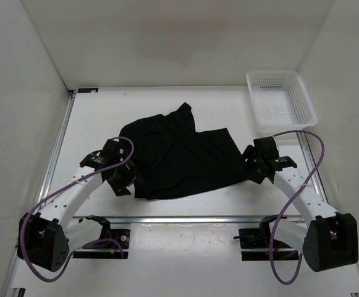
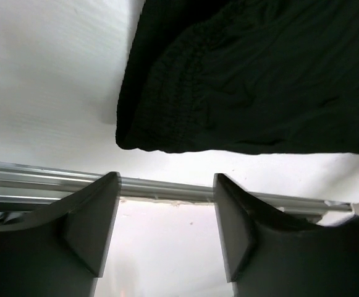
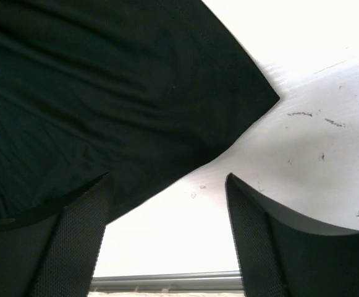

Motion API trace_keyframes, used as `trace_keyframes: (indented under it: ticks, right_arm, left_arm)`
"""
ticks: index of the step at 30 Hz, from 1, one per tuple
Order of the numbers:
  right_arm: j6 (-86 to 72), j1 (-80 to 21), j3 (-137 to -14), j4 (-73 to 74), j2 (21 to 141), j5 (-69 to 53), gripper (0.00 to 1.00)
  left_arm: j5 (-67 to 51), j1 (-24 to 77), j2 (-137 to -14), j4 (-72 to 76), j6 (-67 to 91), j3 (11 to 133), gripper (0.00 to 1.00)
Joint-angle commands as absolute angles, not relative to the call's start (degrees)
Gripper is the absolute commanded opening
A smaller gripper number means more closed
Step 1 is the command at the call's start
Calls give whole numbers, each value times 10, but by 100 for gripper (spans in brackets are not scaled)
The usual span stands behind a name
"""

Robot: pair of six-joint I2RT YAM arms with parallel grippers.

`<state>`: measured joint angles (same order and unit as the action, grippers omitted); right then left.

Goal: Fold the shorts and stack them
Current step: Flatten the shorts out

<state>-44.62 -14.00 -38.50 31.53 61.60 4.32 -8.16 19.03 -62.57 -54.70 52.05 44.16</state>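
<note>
Both pairs of jaws stand apart and empty, the left gripper (image 1: 122, 178) at the near-left corner of the shorts (image 1: 179, 158), the right gripper (image 1: 251, 164) at their right edge. The shorts lie rumpled mid-table between the arms, long axis left to right, each arm about equally near its end. Only the left wrist view shows the gathered waistband (image 2: 173, 105) just ahead of its jaws; the right wrist view shows a hem corner (image 3: 253, 93); only the top view shows the basket (image 1: 272, 73), far right.

The white left arm (image 1: 74, 189) and the white right arm (image 1: 299, 192) both bend inward. The black left gripper (image 2: 167, 180) and the black right gripper (image 3: 168, 180) hang low, jaws parted, holding nothing.
</note>
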Motion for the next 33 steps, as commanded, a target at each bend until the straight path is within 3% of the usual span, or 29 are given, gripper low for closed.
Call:
trace_keyframes:
  ticks: [1, 3, 7, 10, 12, 14, 15, 17, 18, 19, 23, 26, 27, 29, 33]
  right_arm:
    - [-454, -141, -410, 326, 634, 59, 72]
    - [-454, -141, -405, 326, 634, 59, 70]
    - [-454, -141, -392, 326, 634, 53, 70]
    - [-454, -116, -371, 305, 649, 6, 80]
    - [-454, -105, -353, 278, 663, -52, 87]
    - [-454, -98, -348, 259, 695, -80, 92]
    - [-460, -98, -343, 245, 716, -90, 92]
    - [-460, -92, -343, 232, 735, -112, 92]
    - [-460, -92, -343, 226, 751, -112, 89]
    - [-465, -92, -343, 221, 758, -112, 88]
    - [-465, -92, -349, 195, 791, -112, 73]
    - [-470, -92, -354, 188, 815, -101, 42]
    - [-470, -92, -354, 188, 822, -101, 17]
    - [-476, -92, -369, 193, 822, -101, 1]
    - [-469, -92, -422, 220, 801, -67, 1]
  left_arm:
    - [-113, 203, -634, -528, 574, 398, 80]
    - [-120, 209, -640, -496, 592, 367, 99]
    - [-127, 209, -652, -449, 611, 339, 99]
    - [-112, 209, -659, -428, 617, 339, 99]
    - [-105, 209, -676, -413, 622, 333, 94]
    - [-93, 209, -703, -400, 628, 328, 78]
    - [-93, 209, -713, -400, 628, 328, 58]
    - [-87, 209, -729, -400, 621, 334, 34]
    - [-87, 209, -735, -400, 621, 334, 14]
    - [-87, 209, -741, -400, 616, 334, 10]
    - [-87, 209, -719, -400, 616, 329, 10]
    - [-93, 209, -679, -405, 616, 334, 10]
    - [-93, 204, -664, -415, 616, 340, 10]
    - [-87, 197, -658, -431, 616, 361, 10]
    - [-59, 162, -678, -486, 539, 493, 10]
